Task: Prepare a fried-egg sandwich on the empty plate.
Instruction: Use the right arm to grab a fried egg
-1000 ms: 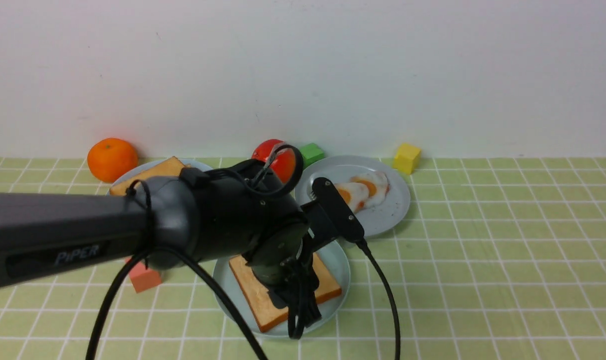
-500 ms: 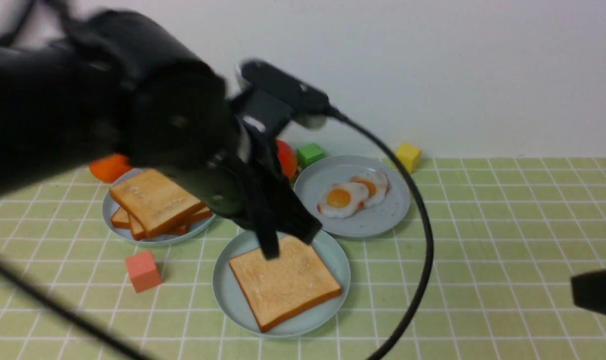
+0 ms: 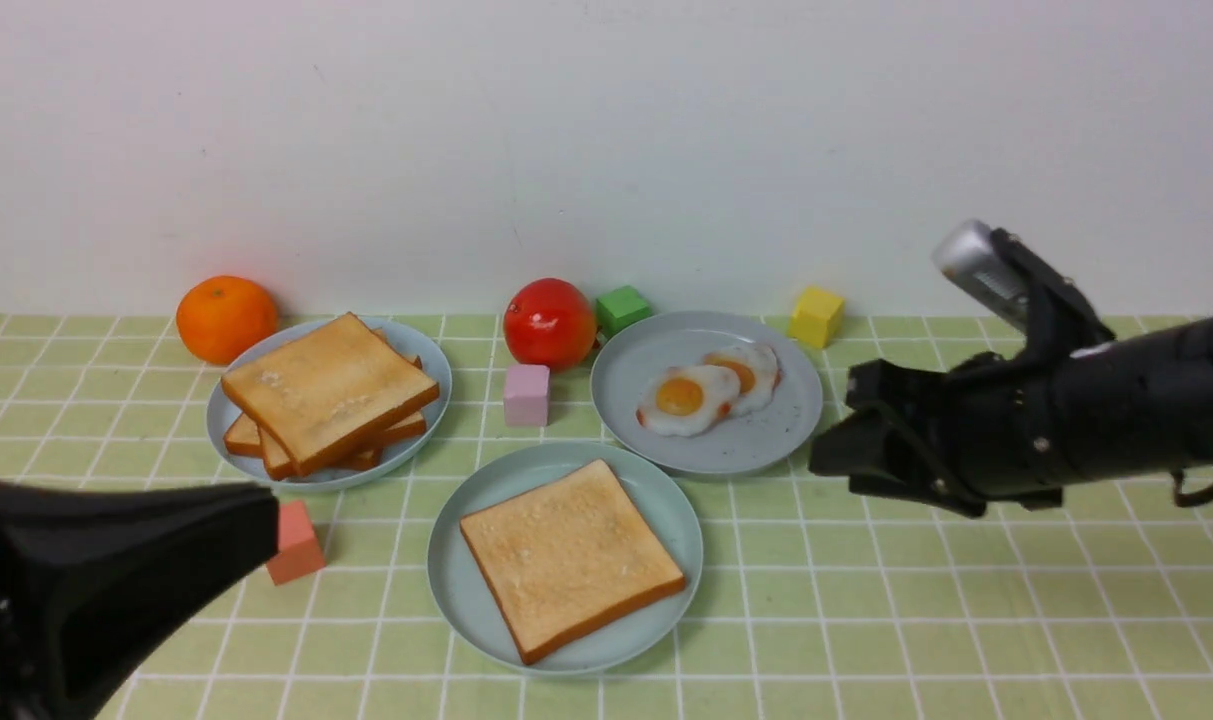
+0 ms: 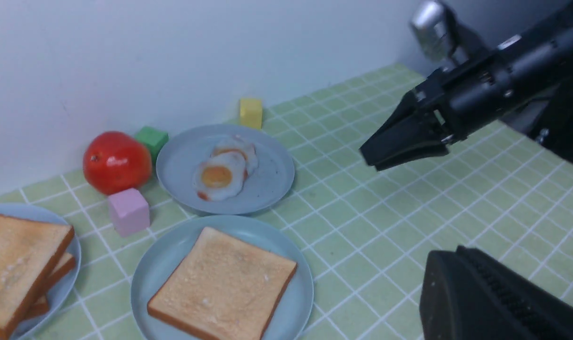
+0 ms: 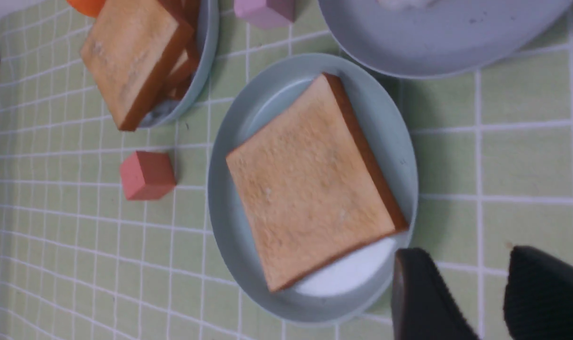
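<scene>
The pale teal plate [image 3: 448, 560] sits at the front middle with one golden toast slice [image 3: 571, 558] flat on it. Two fried eggs [image 3: 704, 393] lie on a grey-blue plate [image 3: 766, 440] behind it to the right. A stack of toast slices [image 3: 326, 392] fills another grey-blue plate [image 3: 411, 340] at the left. My right gripper [image 3: 831, 460] hovers right of the egg plate, open and empty; the right wrist view shows the gripper [image 5: 466, 255] just off the teal plate's [image 5: 267, 94] rim. My left gripper [image 3: 261, 520] is high at the front left, shut and empty [image 4: 437, 257].
An orange [image 3: 226, 318], a red tomato [image 3: 549, 322], a green cube [image 3: 623, 307] and a yellow cube [image 3: 814, 315] line the back wall. A pink cube [image 3: 526, 394] stands between the plates. A coral cube [image 3: 296, 545] lies left of the teal plate.
My left arm let go of the toast on the teal plate, lifted and drew back to the front left with its gripper shut. My right arm came in from the right and opened.
</scene>
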Tool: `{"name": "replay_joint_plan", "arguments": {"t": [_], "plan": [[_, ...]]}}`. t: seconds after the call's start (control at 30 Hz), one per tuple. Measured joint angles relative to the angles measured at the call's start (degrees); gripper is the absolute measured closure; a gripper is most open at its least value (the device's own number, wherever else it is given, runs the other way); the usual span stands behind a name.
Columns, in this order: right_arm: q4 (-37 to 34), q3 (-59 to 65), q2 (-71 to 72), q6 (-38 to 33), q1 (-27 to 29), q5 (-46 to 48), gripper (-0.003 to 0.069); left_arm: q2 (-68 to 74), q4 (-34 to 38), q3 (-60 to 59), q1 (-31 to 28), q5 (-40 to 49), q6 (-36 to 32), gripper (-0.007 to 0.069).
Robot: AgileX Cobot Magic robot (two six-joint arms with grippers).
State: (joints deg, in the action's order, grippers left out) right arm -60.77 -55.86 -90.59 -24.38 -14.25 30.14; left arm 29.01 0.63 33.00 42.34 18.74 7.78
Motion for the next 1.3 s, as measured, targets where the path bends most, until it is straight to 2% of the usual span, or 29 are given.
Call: {"name": "replay_joint_plan", "arguments": {"t": [0.13, 0.27, 0.4, 0.5, 0.53, 0.57, 0.6, 0.63, 0.67, 0.7, 0.73, 0.8, 0.9, 1.07, 1.3], "plan": [[-4.2, -6.2, -7.9, -3.0, 0.0, -0.8, 0.0371, -2.0, 0.2, -2.9, 0.0, -3.2, 0.1, 0.0638], [-4.7, -11.8, -14.2, -2.7, 0.0, -0.5, 0.0347, -1.4, 0.2, -3.0, 0.0, -4.5, 0.1, 0.0638], [0.1, -20.0, -21.7, 1.9, 0.0, 1.7, 0.0324, -0.4, 0.2, -3.0, 0.0, -5.4, 0.1, 0.0638], [6.6, -23.8, -23.9, 7.3, -0.1, 4.1, 0.0323, -0.1, 0.2, -3.0, 0.0, -5.5, 0.1, 0.0638], [15.4, -27.5, -24.9, 12.9, -0.4, 7.1, 0.0326, 0.2, 0.2, -3.0, 0.0, -5.6, 0.1, 0.0638], [21.3, -29.5, -25.3, 16.9, -0.9, 8.7, 0.0329, 0.2, 0.2, -3.0, 0.0, -5.6, 0.1, 0.0638], [22.5, -29.8, -25.4, 18.6, -1.0, 9.1, 0.033, 0.2, 0.2, -3.1, 0.0, -5.6, 0.1, 0.0638], [32.0, -32.8, -25.5, 25.8, -2.2, 11.8, 0.0338, 0.2, 0.1, -3.1, 0.0, -5.6, 0.1, 0.0638], [38.3, -34.7, -25.5, 30.0, -3.3, 13.4, 0.0344, 0.2, -0.1, -3.2, 0.0, -5.7, 0.1, 0.0638], [41.7, -35.7, -25.5, 33.9, -4.1, 14.2, 0.0347, 0.2, -0.6, -3.2, 0.0, -5.7, 0.1, 0.0638], [42.4, -35.8, -25.5, 33.9, -4.3, 14.3, 0.0347, 0.2, -0.6, -3.2, 0.0, -5.7, 0.1, 0.0638], [47.9, -36.8, -25.6, 42.1, -6.4, 13.8, 0.0351, 0.2, -1.3, -3.3, 0.0, -5.7, 0.1, 0.0638], [47.0, -36.8, -26.8, 44.4, -6.8, 11.5, 0.0351, 0.2, -1.8, -3.3, 0.0, -5.7, 0.1, 0.0638], [41.2, -36.8, -30.3, 44.9, -5.8, 6.8, 0.0345, 0.2, -1.8, -3.3, 0.0, -5.7, 0.1, 0.0638], [32.4, -36.9, -34.8, 40.8, -5.2, 0.6, 0.0285, 0.2, -1.9, -3.3, 0.0, -5.7, 0.1, 0.0638]]}}
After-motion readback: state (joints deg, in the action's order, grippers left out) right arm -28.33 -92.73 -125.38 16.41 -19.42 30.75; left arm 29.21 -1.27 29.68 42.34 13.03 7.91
